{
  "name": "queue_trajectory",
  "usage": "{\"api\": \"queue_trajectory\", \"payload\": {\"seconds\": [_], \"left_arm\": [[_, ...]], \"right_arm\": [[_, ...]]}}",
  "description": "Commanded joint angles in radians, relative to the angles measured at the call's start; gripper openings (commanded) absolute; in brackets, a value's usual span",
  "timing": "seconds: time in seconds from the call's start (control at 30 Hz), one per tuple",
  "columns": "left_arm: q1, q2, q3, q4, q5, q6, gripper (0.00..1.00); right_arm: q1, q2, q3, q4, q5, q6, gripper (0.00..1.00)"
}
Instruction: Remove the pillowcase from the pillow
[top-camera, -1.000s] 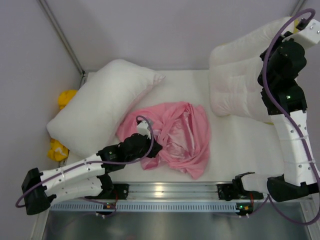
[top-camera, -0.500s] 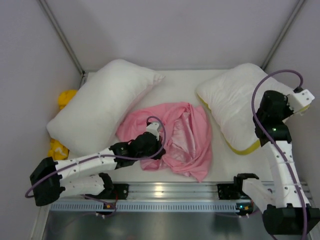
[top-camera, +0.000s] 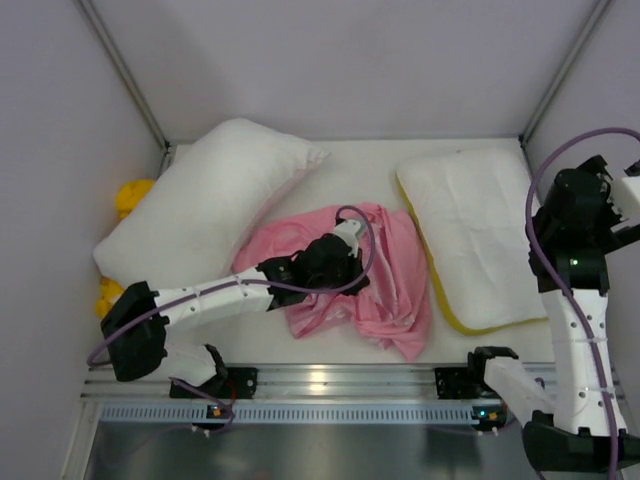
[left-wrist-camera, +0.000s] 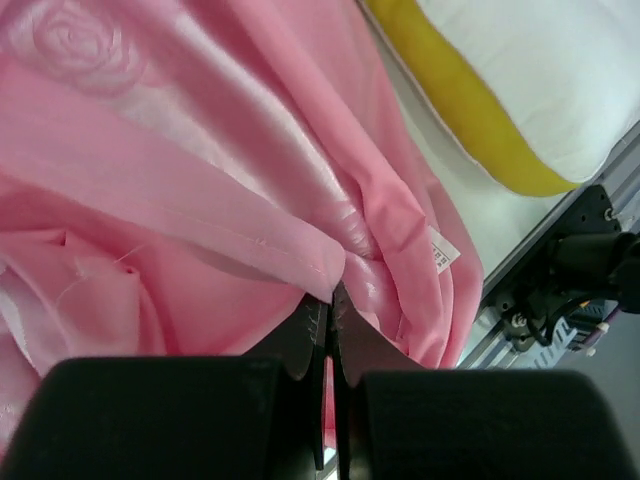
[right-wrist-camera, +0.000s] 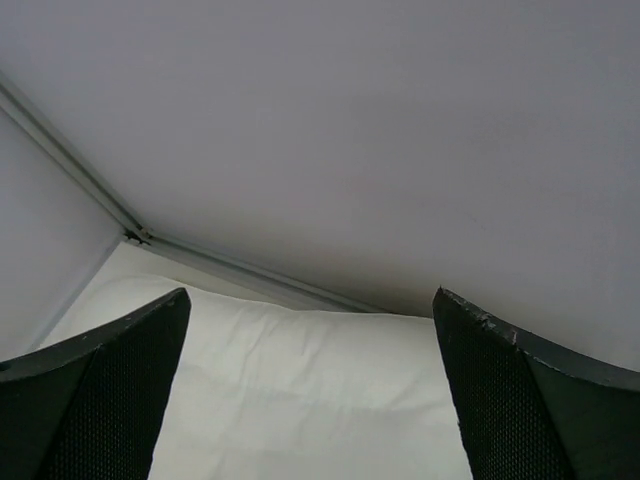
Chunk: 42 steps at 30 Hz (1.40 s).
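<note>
The pink pillowcase (top-camera: 395, 275) lies crumpled at the middle of the table, fully off the pillow. My left gripper (top-camera: 350, 268) is held above it, shut on a fold of the pink fabric (left-wrist-camera: 332, 292). The case's small white label (left-wrist-camera: 442, 250) shows near its front corner. The white pillow (top-camera: 475, 235) with its yellow band (left-wrist-camera: 470, 115) lies flat to the right, beside the case. My right gripper (right-wrist-camera: 312, 300) hangs open high up near the right wall, holding nothing. Its arm (top-camera: 575, 215) stands at the table's right edge.
A plain white pillow (top-camera: 200, 220) lies at the left against the wall, with a yellow cloth (top-camera: 130, 195) behind it. The metal rail (top-camera: 330, 380) runs along the front edge. Walls close in the back and both sides.
The right gripper opened and let go of the pillow, which dropped from raised to flat on the table. The left gripper dragged a fold of the pillowcase to the right.
</note>
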Motion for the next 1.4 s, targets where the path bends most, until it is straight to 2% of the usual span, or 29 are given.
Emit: {"api": "queue_trajectory", "payload": {"seconds": [0.0,0.13,0.23,0.37,0.4,0.43,0.47,0.53,0.57,0.63,0.77,0.93,1.13,1.23,1.37], "left_arm": [[0.015,0.078,0.156,0.042,0.034,0.067,0.0],[0.036,0.198,0.306,0.039,0.141,0.087,0.0],[0.053,0.296,0.45,0.031,0.225,0.09,0.0],[0.079,0.381,0.616,0.005,0.261,0.095,0.01],[0.088,0.402,0.641,-0.01,0.257,0.095,0.11],[0.111,0.408,0.658,-0.024,0.249,0.09,0.44],[0.125,0.41,0.661,-0.038,0.228,0.076,0.6],[0.153,0.396,0.634,-0.047,0.198,0.063,0.95],[0.179,0.384,0.583,-0.05,0.184,0.049,0.99],[0.208,0.34,0.52,-0.044,0.123,0.03,0.99],[0.231,0.257,0.4,-0.036,0.086,0.027,0.99],[0.243,0.093,0.24,-0.035,0.036,0.027,0.99],[0.289,-0.114,0.066,-0.032,0.051,0.023,0.99],[0.352,-0.203,0.002,-0.039,0.14,0.017,0.99],[0.459,-0.349,-0.176,0.005,0.357,-0.031,0.99]], "right_arm": [[-0.011,0.08,0.143,-0.125,-0.025,-0.026,0.99],[-0.011,0.067,0.149,-0.133,-0.192,-0.043,1.0],[-0.011,0.016,0.106,-0.101,-0.446,-0.036,1.0],[-0.011,-0.018,0.065,-0.067,-0.656,-0.019,0.99],[-0.011,-0.018,0.062,-0.067,-0.702,-0.019,0.99],[-0.011,-0.015,0.054,-0.066,-0.744,-0.02,0.99],[-0.011,-0.01,0.048,-0.063,-0.81,-0.023,0.99],[-0.011,0.005,0.027,-0.064,-0.829,-0.014,1.0],[-0.011,0.013,0.02,-0.075,-0.818,-0.011,0.99],[-0.011,0.041,0.007,-0.098,-0.781,-0.002,1.0],[-0.008,0.077,-0.021,-0.102,-0.68,-0.022,1.0],[0.034,0.174,-0.018,-0.118,-0.657,-0.057,1.0],[0.261,0.338,-0.026,-0.118,-0.603,-0.026,0.99],[0.347,0.396,-0.049,-0.119,-0.599,0.01,0.99],[0.424,0.403,-0.116,-0.106,-0.592,0.036,1.0]]}}
